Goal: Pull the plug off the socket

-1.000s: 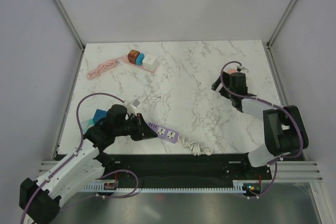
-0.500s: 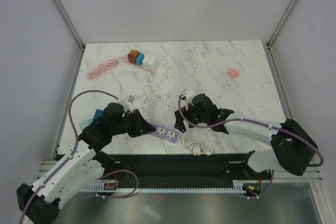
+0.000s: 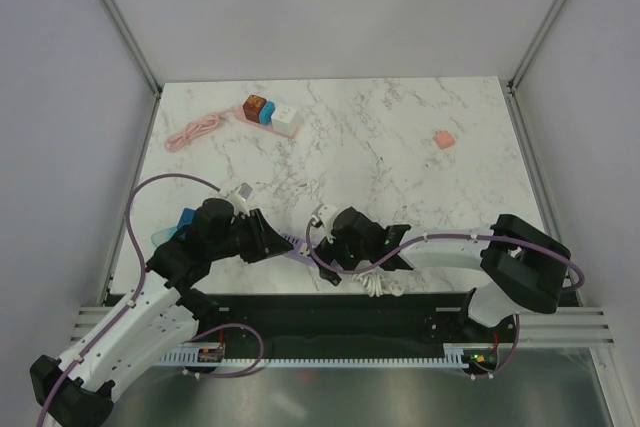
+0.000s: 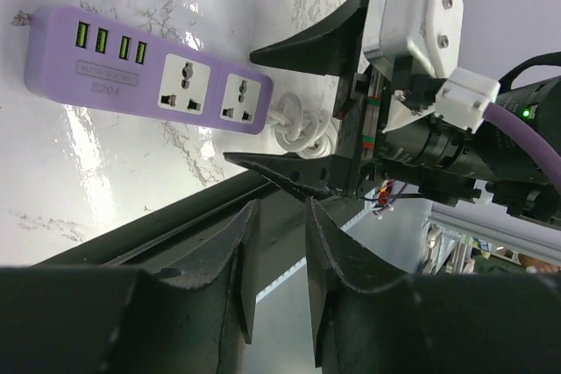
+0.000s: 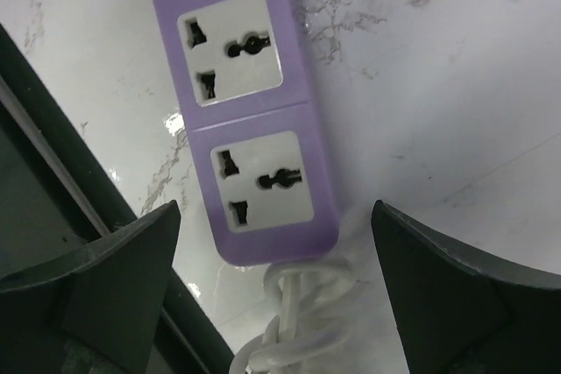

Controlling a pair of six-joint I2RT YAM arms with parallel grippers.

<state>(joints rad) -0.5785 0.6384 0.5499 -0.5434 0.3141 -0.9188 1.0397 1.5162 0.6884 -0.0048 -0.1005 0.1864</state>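
Observation:
The purple power strip [image 3: 312, 252] lies near the table's front edge, and both of its sockets [image 5: 260, 184] are empty. A small pink plug [image 3: 441, 138] lies alone at the far right of the table. My right gripper [image 3: 335, 247] is wide open and low over the strip's cord end, its fingers either side of it in the right wrist view [image 5: 276, 251]. My left gripper [image 3: 270, 239] is by the strip's left end, jaws a little apart with nothing between them [image 4: 280, 243]. The strip [image 4: 140, 76] lies apart from its fingers.
The strip's white coiled cord [image 3: 375, 282] lies at the front edge. A second strip with coloured adapters [image 3: 270, 112] and a pink cable [image 3: 192, 133] lie at the back left. A blue object [image 3: 187, 219] sits beside my left arm.
My right arm swung from the back right, leaving the pink plug there, down to the strip's cord end. My left gripper drew back slightly to the left.

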